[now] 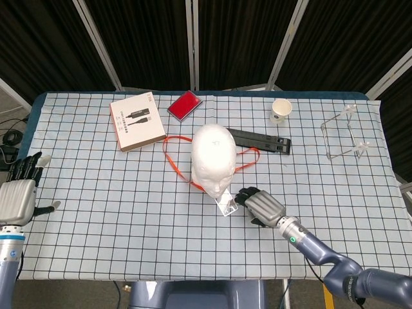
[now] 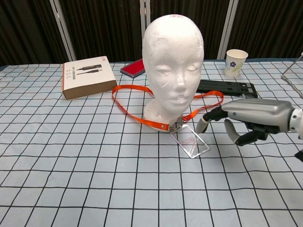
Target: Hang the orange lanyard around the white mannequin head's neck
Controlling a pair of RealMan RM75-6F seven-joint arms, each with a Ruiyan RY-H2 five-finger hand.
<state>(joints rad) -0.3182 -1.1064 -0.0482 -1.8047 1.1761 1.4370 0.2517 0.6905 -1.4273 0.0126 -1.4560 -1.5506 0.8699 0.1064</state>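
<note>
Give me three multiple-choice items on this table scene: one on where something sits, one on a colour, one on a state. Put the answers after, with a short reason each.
1. Where does the right hand lie?
A. Beside the clear badge holder in front of the mannequin head
B. On the white product box
C. Over the paper cup

2. What colour is the flat case behind the mannequin head?
A. Blue
B. Red
C. Green

3. How does the orange lanyard lie?
A. Coiled in the paper cup
B. Draped over the top of the mannequin head
C. Looped on the table around the base of the mannequin head

Answers:
1. A: the chest view shows its fingers close to the holder's right edge.
2. B: the head view shows it red, next to the box.
3. C: the strap runs round both sides of the base, flat on the cloth.
</note>
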